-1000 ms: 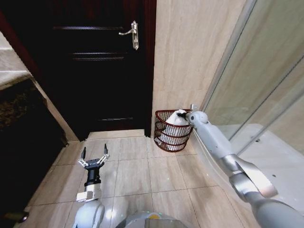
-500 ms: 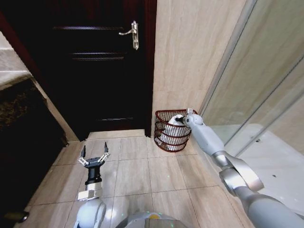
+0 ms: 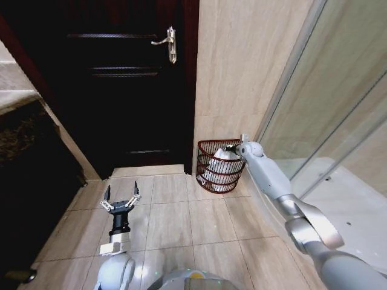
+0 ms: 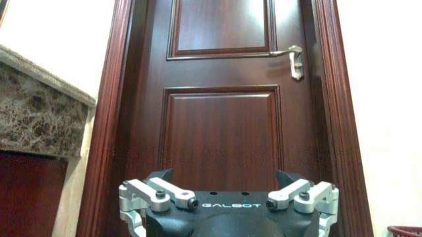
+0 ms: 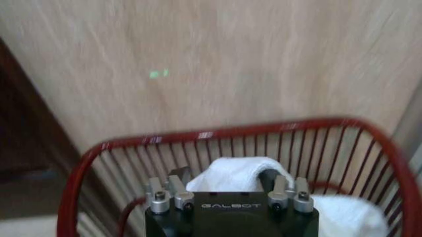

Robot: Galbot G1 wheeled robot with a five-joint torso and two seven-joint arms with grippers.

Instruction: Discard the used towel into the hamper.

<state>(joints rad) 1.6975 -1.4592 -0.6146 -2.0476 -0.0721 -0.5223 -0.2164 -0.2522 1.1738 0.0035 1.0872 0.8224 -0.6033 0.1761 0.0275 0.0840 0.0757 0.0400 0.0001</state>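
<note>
Towel [image 5: 234, 173] sits inside hamper [image 3: 211, 147] by far wall. Right gripper [image 3: 232, 147] at rim, fingers spread around a fold; snagged cloth could drag out or tip hamper. Left gripper [image 3: 120, 199] idle, open, near left.

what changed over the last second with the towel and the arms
The towel sank from rim height lower into the hamper. The right tool dipped with it, then rose back to the rim, opening. Hamper, door and the open left tool over the floor stayed put.

Dark wooden door [image 3: 121, 78], beige tiled floor [image 3: 175, 223], glass partition [image 3: 338, 109]
</note>
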